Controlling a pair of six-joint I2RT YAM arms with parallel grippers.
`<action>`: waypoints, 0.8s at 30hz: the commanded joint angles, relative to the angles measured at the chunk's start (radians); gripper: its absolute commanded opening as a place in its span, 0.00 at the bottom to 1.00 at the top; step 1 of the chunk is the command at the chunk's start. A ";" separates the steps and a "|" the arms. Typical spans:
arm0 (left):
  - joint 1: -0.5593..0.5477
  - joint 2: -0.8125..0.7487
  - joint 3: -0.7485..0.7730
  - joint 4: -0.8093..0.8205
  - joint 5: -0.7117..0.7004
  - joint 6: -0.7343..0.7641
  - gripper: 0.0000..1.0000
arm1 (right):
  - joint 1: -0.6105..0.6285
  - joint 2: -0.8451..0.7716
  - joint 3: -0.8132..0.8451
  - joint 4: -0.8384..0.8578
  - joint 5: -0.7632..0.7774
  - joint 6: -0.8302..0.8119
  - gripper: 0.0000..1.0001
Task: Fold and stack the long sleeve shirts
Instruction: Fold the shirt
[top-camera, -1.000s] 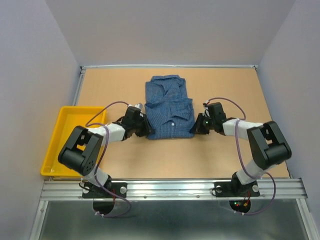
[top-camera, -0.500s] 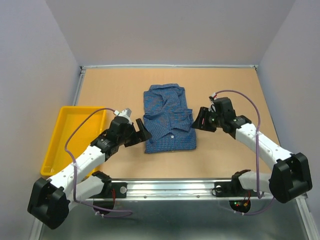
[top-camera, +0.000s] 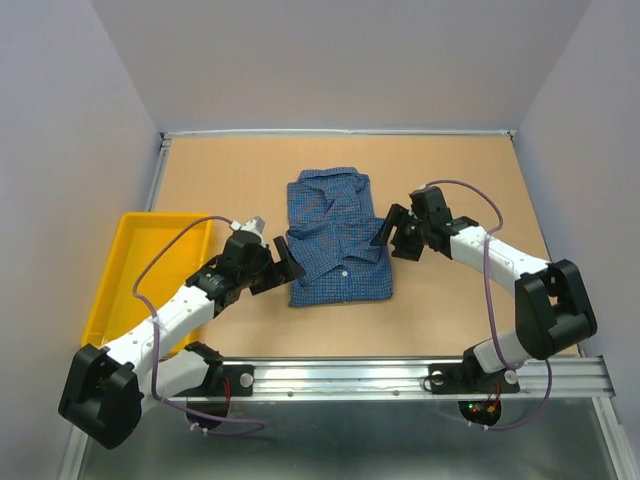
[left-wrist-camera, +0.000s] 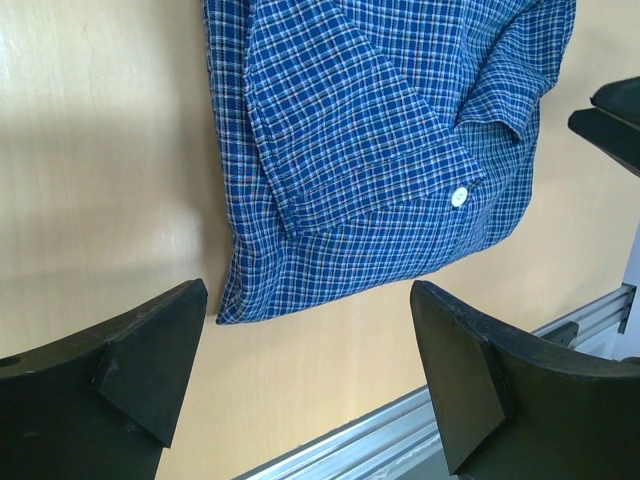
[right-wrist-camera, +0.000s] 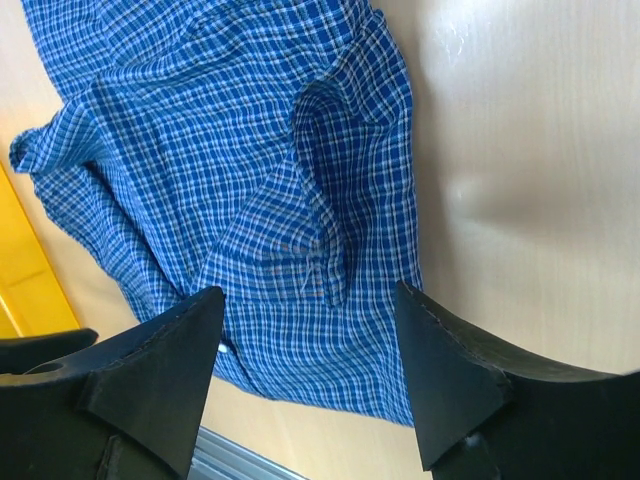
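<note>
From above, the folded blue checked shirt is being flanked on the table by the left gripper at its eight o'clock and the right gripper at three, both being held wide and empty, probably for pinching its side edges. Left wrist: its hem corner is being framed between the jaws. Right wrist: bare table is being left free at three o'clock

Blue shirt lies folded between left claw and right claw.

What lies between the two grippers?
The folded blue shirt lies between the left gripper and the right gripper; the top external view shows it.
</note>
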 joint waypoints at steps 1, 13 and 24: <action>0.002 0.010 0.026 0.025 0.014 0.000 0.95 | 0.000 0.026 0.028 0.106 -0.015 0.058 0.74; 0.002 0.053 0.039 0.037 0.023 0.011 0.94 | 0.001 0.162 0.086 0.163 -0.072 0.078 0.74; 0.002 0.076 0.039 0.040 0.029 0.017 0.95 | 0.029 0.242 0.192 0.183 -0.155 0.078 0.73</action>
